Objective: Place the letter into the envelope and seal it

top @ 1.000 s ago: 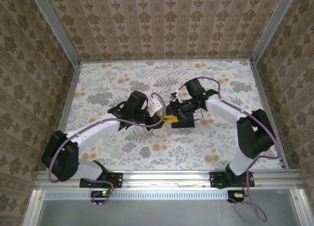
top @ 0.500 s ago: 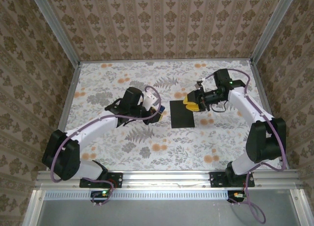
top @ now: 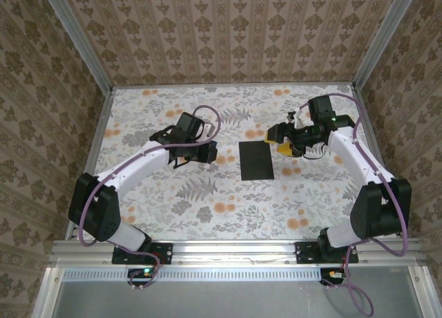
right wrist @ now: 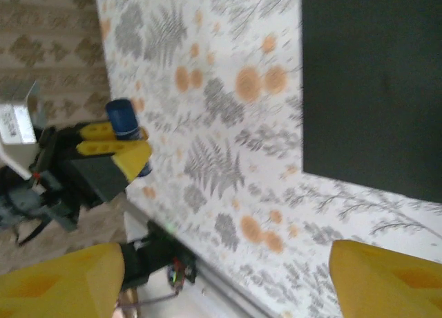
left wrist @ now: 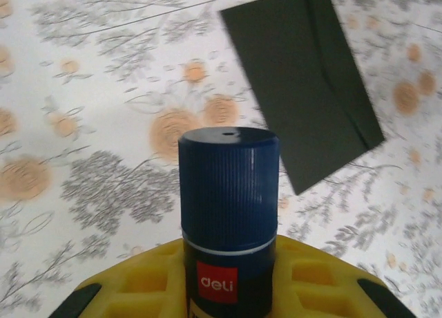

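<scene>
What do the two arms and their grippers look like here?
The left arm and right arm each have white link shells, black joints and a purple cable looped alongside. The left gripper and right gripper have black bodies and yellow fingers moulded with recessed pockets.

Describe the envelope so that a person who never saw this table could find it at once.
Look at the flower-patterned table. Near its middle, the envelope lies flat on the cloth. It is a plain matte black rectangle, unlike the round, blue-capped glue stick gripped by the left end effector.
</scene>
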`<act>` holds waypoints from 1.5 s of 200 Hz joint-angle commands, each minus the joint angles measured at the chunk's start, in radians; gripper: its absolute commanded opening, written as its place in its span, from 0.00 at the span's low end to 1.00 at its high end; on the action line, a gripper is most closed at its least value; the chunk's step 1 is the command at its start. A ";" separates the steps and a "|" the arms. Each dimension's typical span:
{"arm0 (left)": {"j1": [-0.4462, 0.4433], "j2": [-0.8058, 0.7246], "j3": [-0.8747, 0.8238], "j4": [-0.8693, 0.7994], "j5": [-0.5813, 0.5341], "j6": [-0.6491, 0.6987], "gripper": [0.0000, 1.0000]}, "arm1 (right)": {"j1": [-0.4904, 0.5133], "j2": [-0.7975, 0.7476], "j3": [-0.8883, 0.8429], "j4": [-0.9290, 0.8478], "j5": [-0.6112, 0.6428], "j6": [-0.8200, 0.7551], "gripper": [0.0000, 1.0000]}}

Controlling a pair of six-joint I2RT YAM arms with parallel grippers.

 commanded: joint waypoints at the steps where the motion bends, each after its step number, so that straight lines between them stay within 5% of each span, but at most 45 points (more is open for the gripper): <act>1: 0.012 0.013 0.006 -0.029 -0.147 -0.145 0.00 | -0.003 -0.053 -0.040 0.084 0.172 0.034 0.93; 7: 0.021 0.019 -0.002 -0.026 -0.160 -0.169 0.00 | -0.003 -0.053 -0.048 0.093 0.191 0.031 1.00; 55: 0.067 0.091 -0.067 0.112 -0.177 -0.251 0.00 | -0.003 -0.098 -0.095 0.119 0.215 0.024 1.00; 193: 0.050 0.254 0.000 0.015 -0.213 -0.290 0.00 | -0.004 -0.165 -0.197 0.133 0.244 0.031 1.00; 300: 0.043 0.286 0.021 -0.027 -0.217 -0.281 0.28 | -0.006 -0.161 -0.197 0.130 0.247 0.024 1.00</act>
